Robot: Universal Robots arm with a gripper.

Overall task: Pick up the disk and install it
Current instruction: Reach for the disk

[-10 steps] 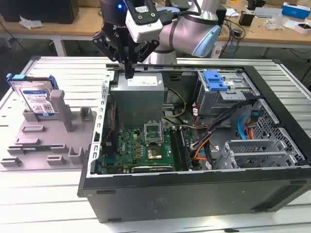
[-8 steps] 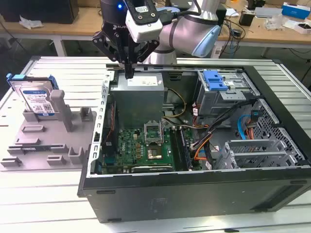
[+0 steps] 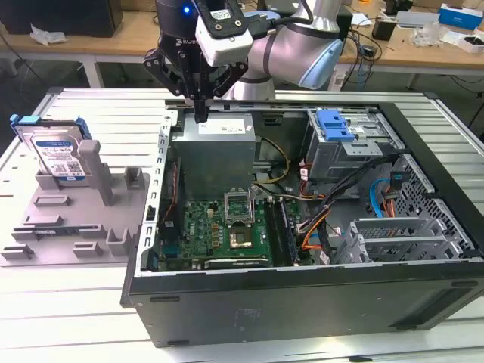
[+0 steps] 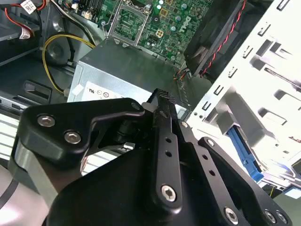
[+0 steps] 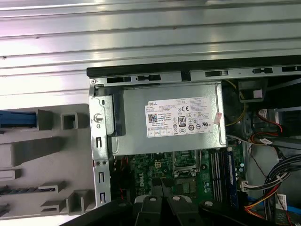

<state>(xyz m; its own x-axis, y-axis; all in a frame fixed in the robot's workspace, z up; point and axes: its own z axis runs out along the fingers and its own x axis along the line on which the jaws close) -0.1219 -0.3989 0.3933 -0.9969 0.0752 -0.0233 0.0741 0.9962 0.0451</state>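
Note:
The disk (image 3: 59, 155), a silver drive with a white-and-blue label in a blue bracket, stands on edge in the grey holder (image 3: 76, 219) at the exterior view's left. A blue end of its bracket (image 5: 16, 119) appears in the first wrist view. My gripper (image 3: 200, 113) hangs over the case's back edge, above the power supply (image 3: 227, 132), well to the right of the disk. Its fingers point down, pressed together with nothing between them. The second wrist view has the fingertips (image 4: 163, 99) over the power supply (image 4: 122, 70).
The open computer case (image 3: 302, 302) lies on its side with the motherboard (image 3: 227, 227), cables (image 3: 318, 219) and a drive cage carrying a blue latch (image 3: 334, 125). The ribbed metal table (image 3: 113, 113) surrounds it. Cluttered benches (image 3: 423, 30) stand behind the arm.

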